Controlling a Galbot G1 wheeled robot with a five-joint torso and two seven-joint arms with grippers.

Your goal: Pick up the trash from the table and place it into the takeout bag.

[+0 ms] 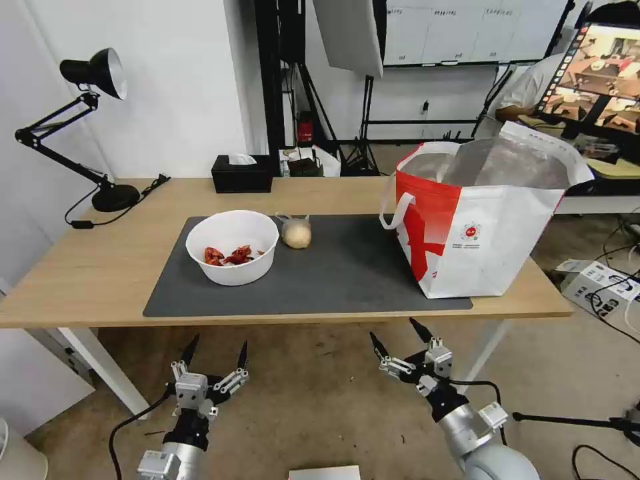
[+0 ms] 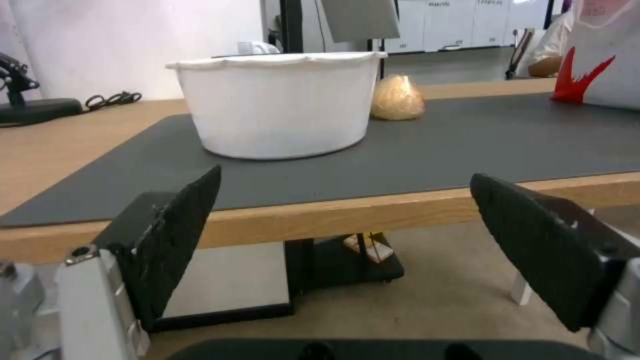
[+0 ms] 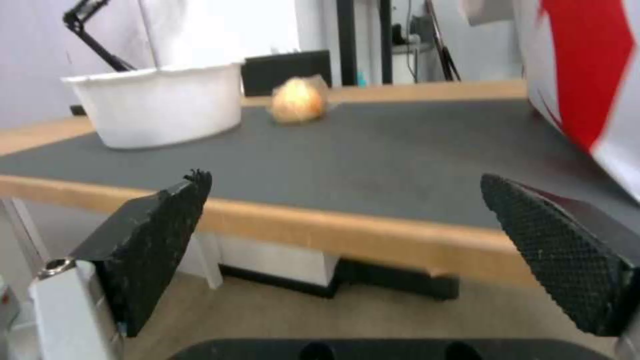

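Light wood, the table is carrying a grey mat. On that mat, the bowl of red scraps is sitting just beside the bagged bun, and the bag is standing at the mat's right end. Below the table's front edge, the left gripper and right gripper are hovering, both spread wide, holding nothing.

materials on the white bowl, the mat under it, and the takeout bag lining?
White bowl: looks like thin matte plastic or coated paper; its rim is slightly wavy, so likely flexible. Hard to tell which.
Mat: dark grey, flat, non-glossy, probably rubber or felt-like sheet.
Takeout bag: smooth red-and-white outer, probably woven or laminated plastic; lining is silvery and crinkled, so foil-like insulation.
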